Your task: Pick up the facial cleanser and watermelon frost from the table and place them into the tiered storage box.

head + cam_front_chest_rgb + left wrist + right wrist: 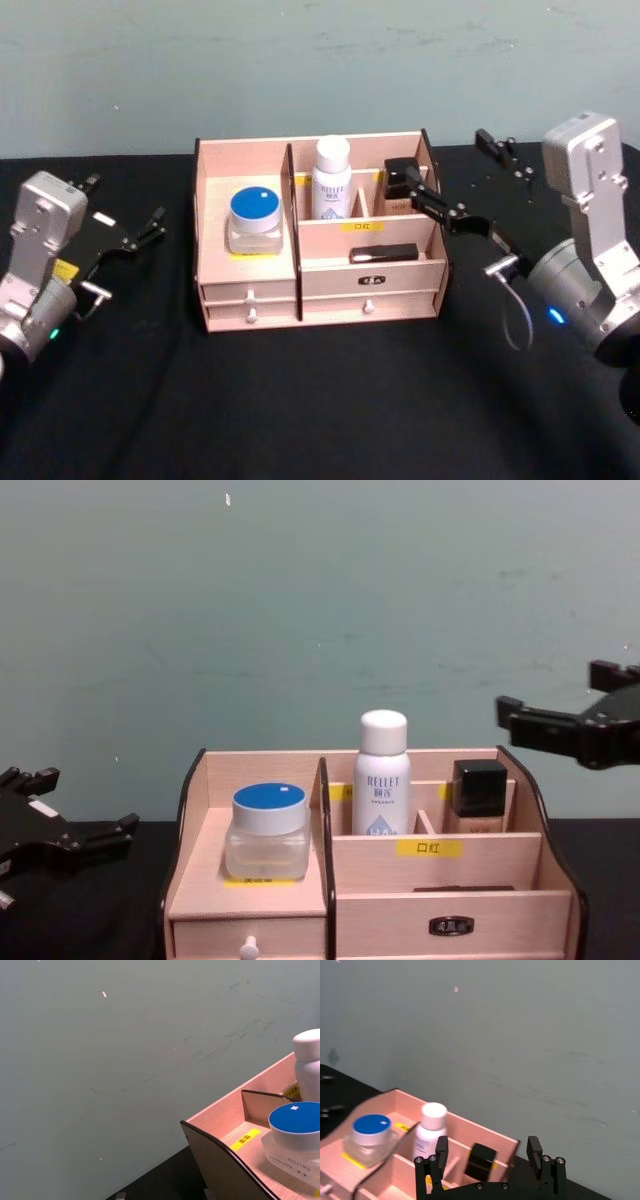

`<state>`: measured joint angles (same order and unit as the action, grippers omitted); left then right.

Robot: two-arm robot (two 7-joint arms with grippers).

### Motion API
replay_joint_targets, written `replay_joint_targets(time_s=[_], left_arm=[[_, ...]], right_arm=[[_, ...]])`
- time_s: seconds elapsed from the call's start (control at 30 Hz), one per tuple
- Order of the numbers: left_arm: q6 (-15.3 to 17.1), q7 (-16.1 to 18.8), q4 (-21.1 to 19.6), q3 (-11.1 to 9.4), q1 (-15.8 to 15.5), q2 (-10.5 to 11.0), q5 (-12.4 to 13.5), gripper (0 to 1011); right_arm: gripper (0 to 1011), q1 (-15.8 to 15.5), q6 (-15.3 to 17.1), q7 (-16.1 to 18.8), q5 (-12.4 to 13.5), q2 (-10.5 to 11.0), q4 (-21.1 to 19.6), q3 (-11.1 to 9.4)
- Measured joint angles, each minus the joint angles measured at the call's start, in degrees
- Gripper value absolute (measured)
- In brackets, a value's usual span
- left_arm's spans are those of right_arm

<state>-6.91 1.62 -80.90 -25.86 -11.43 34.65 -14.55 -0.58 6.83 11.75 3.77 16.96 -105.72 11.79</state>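
While its long axis runs straight up, cap on top, the facial cleanser (pixel 332 178) stands in a rear middle compartment of the tiered storage box (pixel 320 281), lettering facing the robot. Left of it, in the box's wide left compartment, the watermelon frost (pixel 254 220) sits upright, blue lid up. A black-capped bottle (pixel 478 795) stands in the rear right compartment, and a flat black item (pixel 384 254) lies in the front tray. The right claw (pixel 502 150) hangs spread wide above the box's right end, holding nothing. The left claw (pixel 125 228) sits open over the black worktop (pixel 320 400), left of the box.
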Motion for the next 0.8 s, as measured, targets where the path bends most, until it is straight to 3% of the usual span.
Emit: replay_joint_targets(time_s=[0.43,0.8], left_arm=[[0.0,0.0,0.0,0.0,0.0,0.0,0.0,1010],[0.0,0.0,0.0,0.0,0.0,0.0,0.0,1010]], right_arm=[[1000,-1.81,-1.98,-3.23,-2.12,-1.31,2.82,-5.55],[1000,-1.01,-1.2,-3.58,-2.64,-3.22,7.01,-7.51]])
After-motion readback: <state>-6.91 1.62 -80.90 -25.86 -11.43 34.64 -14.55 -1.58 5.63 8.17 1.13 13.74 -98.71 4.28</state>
